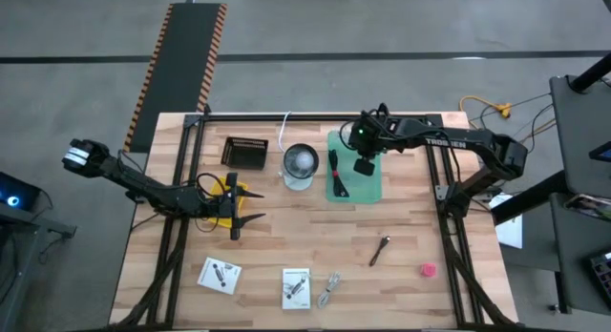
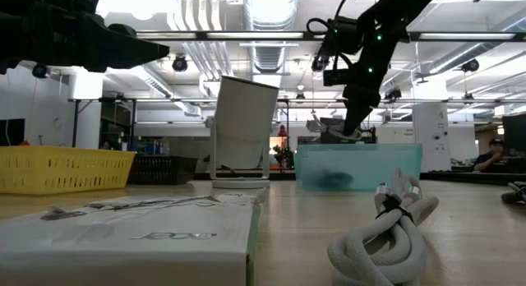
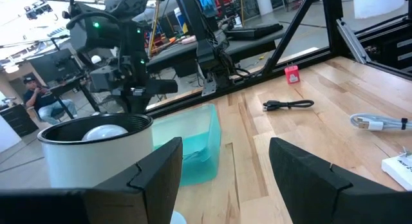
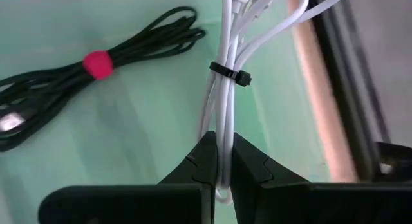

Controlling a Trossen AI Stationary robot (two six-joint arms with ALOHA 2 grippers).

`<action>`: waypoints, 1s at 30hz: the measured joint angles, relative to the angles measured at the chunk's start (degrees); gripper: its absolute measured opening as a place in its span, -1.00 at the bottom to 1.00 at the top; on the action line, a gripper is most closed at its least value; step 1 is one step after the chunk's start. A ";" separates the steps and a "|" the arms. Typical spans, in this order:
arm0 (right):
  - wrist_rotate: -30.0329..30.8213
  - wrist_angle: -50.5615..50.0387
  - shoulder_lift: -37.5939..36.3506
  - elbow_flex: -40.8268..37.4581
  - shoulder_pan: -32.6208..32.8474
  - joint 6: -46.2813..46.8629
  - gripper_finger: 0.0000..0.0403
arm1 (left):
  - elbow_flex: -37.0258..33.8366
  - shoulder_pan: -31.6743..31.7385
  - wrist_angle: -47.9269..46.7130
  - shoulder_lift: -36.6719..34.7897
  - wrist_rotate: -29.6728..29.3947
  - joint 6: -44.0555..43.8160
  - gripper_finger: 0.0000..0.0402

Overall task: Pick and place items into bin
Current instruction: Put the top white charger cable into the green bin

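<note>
My right gripper (image 1: 364,166) is over the green bin (image 1: 374,189), shut on a white cable bundle (image 4: 226,89) bound by a black tie. A black coiled cable with a red tie (image 4: 96,63) lies on the bin's floor. My left gripper (image 1: 236,214) is open and empty at the table's left, beside a yellow basket (image 1: 221,191). On the near part of the table lie two white cards (image 1: 220,275) (image 1: 296,287), a grey cable (image 1: 329,289), a small bundled black cable and a pink-red lump (image 1: 428,269). My right gripper pinches the white cable bundle between its two fingers, near one looped end (image 4: 222,156). The fingers come from above, pointing down into the bin. The strands run on past the fingertips over the bin's floor; whether they rest on it I cannot tell.
A white lamp (image 1: 299,165) and a black basket (image 1: 243,153) stand left of the bin at the far side. In the low view a card (image 2: 148,237) and the grey cable (image 2: 386,228) lie close in front. The table's middle is bare wood.
</note>
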 joint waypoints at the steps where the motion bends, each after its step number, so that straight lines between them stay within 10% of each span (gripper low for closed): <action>1: -1.22 0.00 0.00 -0.27 -0.24 -0.15 -0.94 | 0.00 0.00 0.02 0.00 0.00 0.00 0.08; 30: -5.96 7.22 10.36 -4.64 -5.56 -9.15 -0.94 | 0.00 0.00 0.14 0.01 0.00 0.02 0.08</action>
